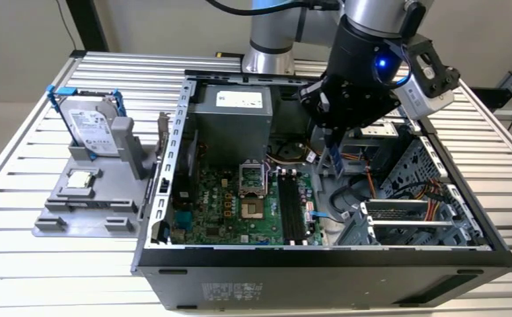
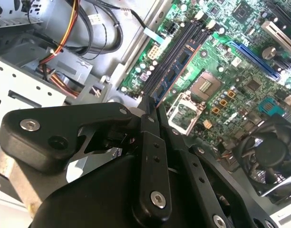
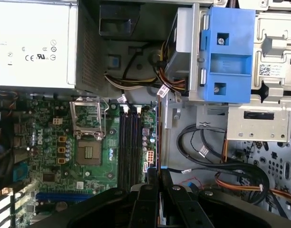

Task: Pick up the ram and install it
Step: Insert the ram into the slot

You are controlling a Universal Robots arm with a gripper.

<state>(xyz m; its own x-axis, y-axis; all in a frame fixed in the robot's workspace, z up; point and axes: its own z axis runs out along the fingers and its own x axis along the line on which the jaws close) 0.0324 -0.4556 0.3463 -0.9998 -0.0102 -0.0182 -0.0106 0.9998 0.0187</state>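
Observation:
My gripper (image 1: 329, 150) hangs inside the open computer case (image 1: 163, 198), shut on the ram (image 1: 335, 160), a thin blue-green stick held upright and pointing down. The ram shows edge-on in the first wrist view and flat face on in the second, sticking out from between the black fingers (image 3: 146, 194): ram (image 3: 157, 137), ram (image 2: 176, 69). The dark memory slots (image 1: 291, 205) lie on the green motherboard (image 1: 211, 211) below, a little to the exterior view's left of the stick. The stick is above the board and apart from the slots (image 3: 129, 142).
A grey fixture (image 1: 88, 211) at the exterior view's left carries a hard drive in a blue frame (image 1: 92, 122) and a small square processor chip (image 1: 79, 178). Inside the case are the power supply (image 1: 234, 119), processor socket (image 1: 253, 211), a blue drive bracket (image 3: 228, 52) and loose cables (image 1: 361, 195).

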